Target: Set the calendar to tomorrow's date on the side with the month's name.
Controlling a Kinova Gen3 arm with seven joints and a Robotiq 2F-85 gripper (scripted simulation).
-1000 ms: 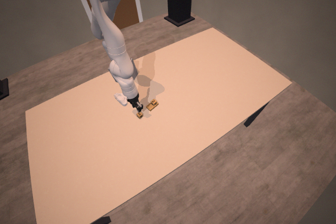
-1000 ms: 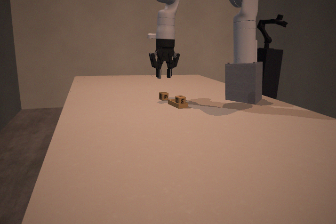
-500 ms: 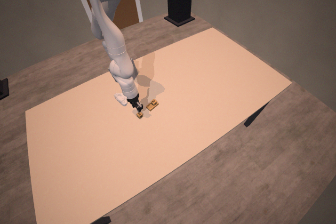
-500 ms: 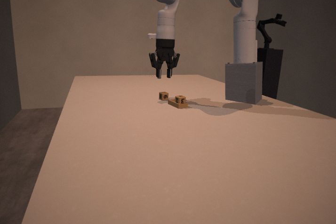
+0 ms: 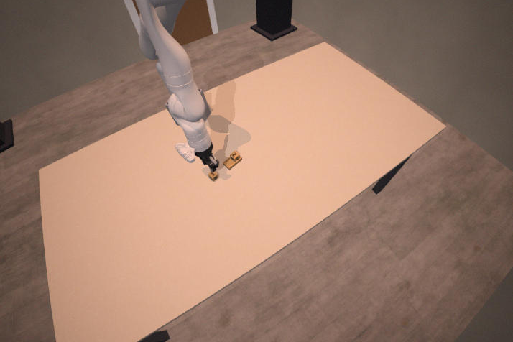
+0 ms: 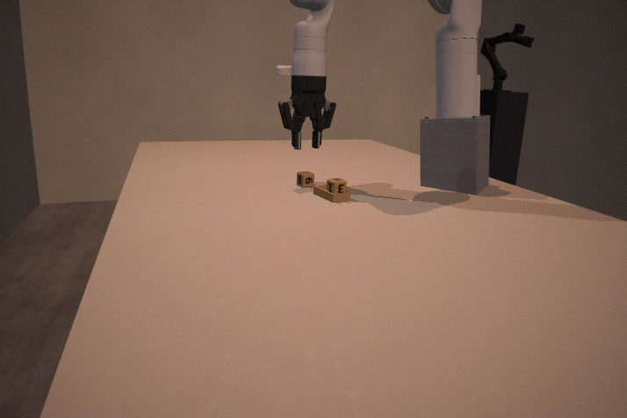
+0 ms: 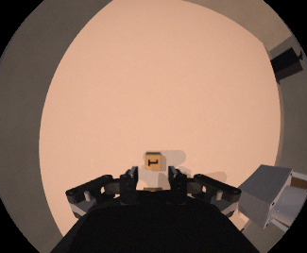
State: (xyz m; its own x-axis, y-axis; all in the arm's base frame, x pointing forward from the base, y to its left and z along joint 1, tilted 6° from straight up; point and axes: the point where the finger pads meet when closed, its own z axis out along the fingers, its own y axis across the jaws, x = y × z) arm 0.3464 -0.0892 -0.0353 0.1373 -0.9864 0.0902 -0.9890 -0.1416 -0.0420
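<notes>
A wooden cube lies on the table beside the tray, outside it. Its top shows a 1; the exterior view shows a 6-like digit (6 or 9) on one side. The wooden tray lies flat on the table. A second cube is in one end of the tray, with a 2 on top and a 3 and a 1 on sides. My gripper points down, half open and empty, above the loose cube. The month's name is not readable.
The arm's grey base block stands on the table at the right in the exterior view. A white patterned object shows beside the gripper in the top view. Black pillars stand beyond the table.
</notes>
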